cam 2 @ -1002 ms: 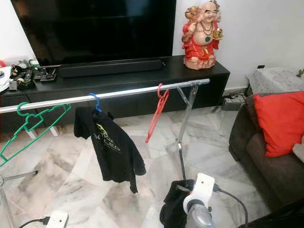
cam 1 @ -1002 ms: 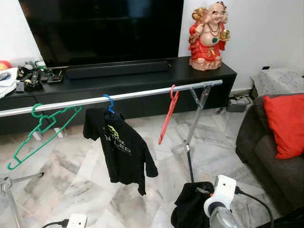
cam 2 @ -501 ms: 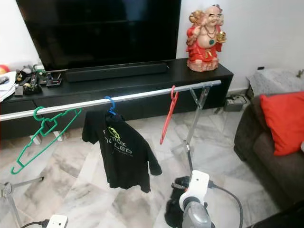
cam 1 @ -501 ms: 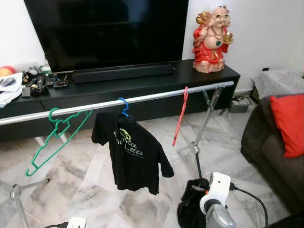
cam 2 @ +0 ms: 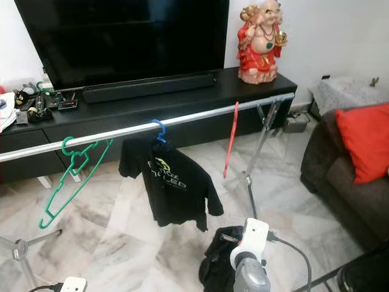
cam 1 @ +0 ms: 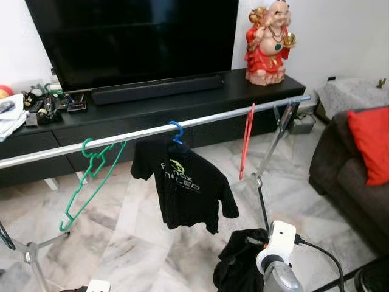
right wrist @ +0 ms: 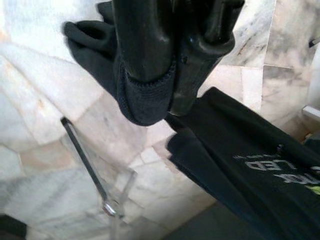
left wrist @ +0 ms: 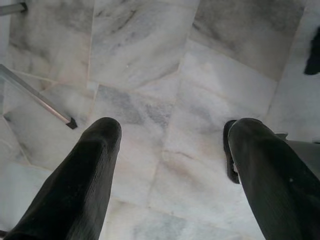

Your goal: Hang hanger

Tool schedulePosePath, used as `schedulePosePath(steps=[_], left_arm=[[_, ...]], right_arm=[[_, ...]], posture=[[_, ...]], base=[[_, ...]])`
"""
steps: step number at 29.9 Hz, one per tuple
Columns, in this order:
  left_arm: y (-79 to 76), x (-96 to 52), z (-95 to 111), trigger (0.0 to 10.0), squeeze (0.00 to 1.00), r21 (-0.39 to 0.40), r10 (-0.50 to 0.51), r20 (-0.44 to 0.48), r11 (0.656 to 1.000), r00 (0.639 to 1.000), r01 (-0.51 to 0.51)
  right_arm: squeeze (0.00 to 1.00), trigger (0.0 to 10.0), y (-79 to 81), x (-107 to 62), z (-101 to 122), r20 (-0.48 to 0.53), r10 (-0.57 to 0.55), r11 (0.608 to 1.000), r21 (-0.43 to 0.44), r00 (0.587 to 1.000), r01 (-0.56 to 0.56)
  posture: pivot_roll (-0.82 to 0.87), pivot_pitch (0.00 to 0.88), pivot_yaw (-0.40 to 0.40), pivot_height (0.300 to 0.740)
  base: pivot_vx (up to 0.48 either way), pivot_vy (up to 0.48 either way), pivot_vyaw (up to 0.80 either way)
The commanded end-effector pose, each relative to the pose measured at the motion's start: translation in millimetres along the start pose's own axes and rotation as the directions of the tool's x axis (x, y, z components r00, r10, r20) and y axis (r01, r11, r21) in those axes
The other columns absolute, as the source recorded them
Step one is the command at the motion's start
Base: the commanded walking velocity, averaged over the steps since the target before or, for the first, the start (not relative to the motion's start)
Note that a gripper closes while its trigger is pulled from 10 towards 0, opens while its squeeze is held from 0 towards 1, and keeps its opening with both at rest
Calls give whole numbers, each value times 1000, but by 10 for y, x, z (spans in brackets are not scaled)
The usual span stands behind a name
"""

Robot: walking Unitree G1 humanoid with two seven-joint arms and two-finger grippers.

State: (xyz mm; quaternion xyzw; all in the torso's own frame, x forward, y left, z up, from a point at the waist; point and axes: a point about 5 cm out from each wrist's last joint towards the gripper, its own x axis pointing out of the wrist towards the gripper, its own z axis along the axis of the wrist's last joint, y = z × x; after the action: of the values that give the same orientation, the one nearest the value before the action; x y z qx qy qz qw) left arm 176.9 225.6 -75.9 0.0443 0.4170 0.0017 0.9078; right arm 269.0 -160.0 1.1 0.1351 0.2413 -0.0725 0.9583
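Note:
A silver clothes rail (cam 1: 152, 129) runs across in front of me. On it hang an empty green hanger (cam 1: 91, 173), a blue hanger (cam 1: 176, 131) with a black printed T-shirt (cam 1: 185, 188), and an empty red hanger (cam 1: 247, 143). My right arm (cam 1: 276, 246) is low, near the rack's right leg, with a bundled black garment (cam 1: 237, 267) at its end. My right gripper (right wrist: 167, 100) is shut on that black cloth; I cannot make out a hanger inside it. My left gripper (left wrist: 170, 132) hangs open above the marble floor, holding nothing.
Behind the rail stands a black TV cabinet (cam 1: 182, 103) with a red figurine (cam 1: 268, 42) at its right end and clutter at its left end. A dark sofa with a red cushion (cam 1: 372, 143) is on the right. The rack's legs (cam 1: 262, 201) (cam 1: 27, 255) stand on the floor.
The camera has moved, so the rack now sits further right and looks closer. My right gripper still holds the black garment low in front of me.

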Motion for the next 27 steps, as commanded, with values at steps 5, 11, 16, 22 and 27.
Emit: schedulePosePath(steps=[5, 11, 16, 22, 27], left_arm=[[-20, -12, -55, 10000, 0, 17, -16, -19, 1000, 1000, 16], [-9, -16, -63, 10000, 0, 16, -19, -22, 1000, 1000, 19], [70, -40, -104, 10000, 0, 14, -10, -40, 1000, 999, 10], [109, -55, -135, 10000, 0, 12, -4, -53, 1000, 999, 5], [69, -49, -145, 10000, 0, 10, -8, -58, 1000, 998, 9]], right_arm=[[0, 10000, -22, 18, 77, 33, -15, 1000, 15, 999, 15], [0, 10000, -26, 20, 86, 36, -23, 1000, 18, 999, 22], [0, 10000, -30, 25, 100, 40, -27, 999, 23, 999, 26], [0, 10000, -25, 24, 103, 44, -29, 999, 29, 999, 27], [0, 10000, -22, 26, 105, 45, -27, 999, 28, 999, 25]], posture=[[116, 32, 54, 740], [117, 33, 55, 740], [118, 33, 56, 740], [120, 34, 57, 740], [121, 35, 58, 740]], base=[[0, 0, 0], [0, 0, 0], [0, 0, 0], [0, 0, 0], [-259, 0, 0]])
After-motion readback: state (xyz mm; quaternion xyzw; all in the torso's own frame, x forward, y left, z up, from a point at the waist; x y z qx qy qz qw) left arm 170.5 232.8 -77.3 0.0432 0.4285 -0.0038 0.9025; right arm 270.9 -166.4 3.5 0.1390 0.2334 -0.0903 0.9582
